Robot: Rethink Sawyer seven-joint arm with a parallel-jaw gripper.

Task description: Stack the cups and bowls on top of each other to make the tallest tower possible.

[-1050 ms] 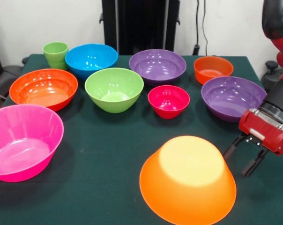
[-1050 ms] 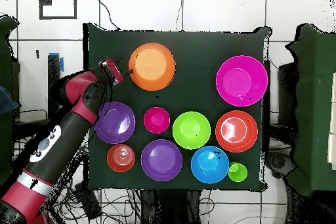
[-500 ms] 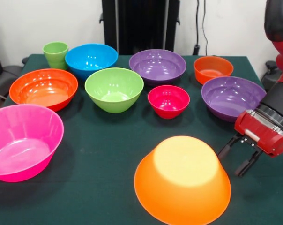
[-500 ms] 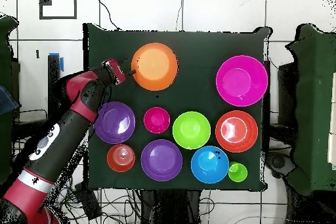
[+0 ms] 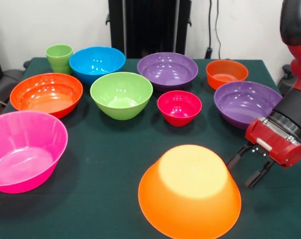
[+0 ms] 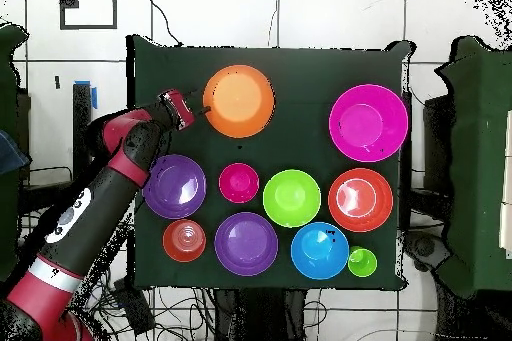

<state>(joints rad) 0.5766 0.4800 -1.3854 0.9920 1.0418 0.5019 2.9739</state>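
I read this as the base-setting step: the large orange bowl (image 5: 189, 191) sits upturned on the green table (image 5: 115, 164), rim down and flat bottom facing up, its axis vertical, so it has no long side to line up with. Nothing rests on it yet, so the tower is only its foundation.

Taking that orange bowl as my landmark and going by size, the pink bowl (image 5: 23, 149) sits well off to its left in the front view. Beyond it stand the red-orange bowl (image 5: 47, 93), two purple bowls (image 5: 246, 103) (image 5: 167, 68), the blue bowl (image 5: 97, 62), the green bowl (image 5: 121, 94), the smaller red-orange bowl (image 5: 226, 73), and the small magenta bowl (image 5: 179, 106), the nearest of them. All are open side up. The light-green cup (image 5: 59, 57) is farthest away, upright.

My gripper (image 5: 245, 167) hangs just beside the orange bowl's right flank, fingers spread, holding nothing. Next, I judge, I must go for another bowl and invert it on top.
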